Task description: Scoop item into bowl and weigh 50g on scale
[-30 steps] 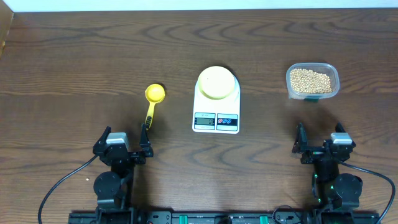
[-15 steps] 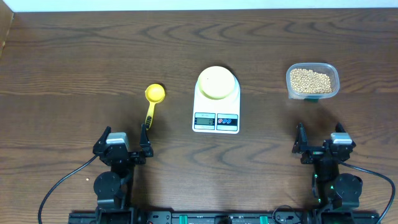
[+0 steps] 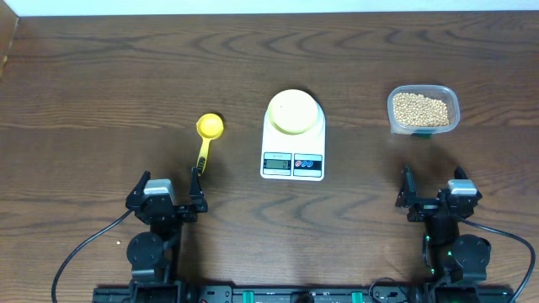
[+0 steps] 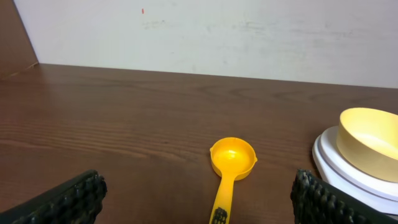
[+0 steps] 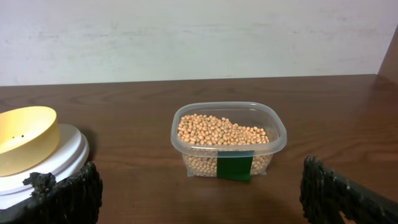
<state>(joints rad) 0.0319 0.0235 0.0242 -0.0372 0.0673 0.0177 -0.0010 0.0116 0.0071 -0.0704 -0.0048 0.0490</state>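
At twelve o'clock from my wide-spread right gripper [image 3: 431, 195] lie the beans [image 3: 419, 108] in their tub [image 3: 456, 108]; only the overhead view shows the display [image 3: 276, 160] on the scale [image 3: 292, 145].

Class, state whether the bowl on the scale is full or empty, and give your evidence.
Empty: the bowl shows only its bare pale inside from overhead, while the beans sit in the clear tub.

Both arms sat folded low and well apart, wrists pointing forward. The left gripper [image 3: 166, 194] and the right gripper [image 3: 438, 195] each had jaws spread wide, holding nothing
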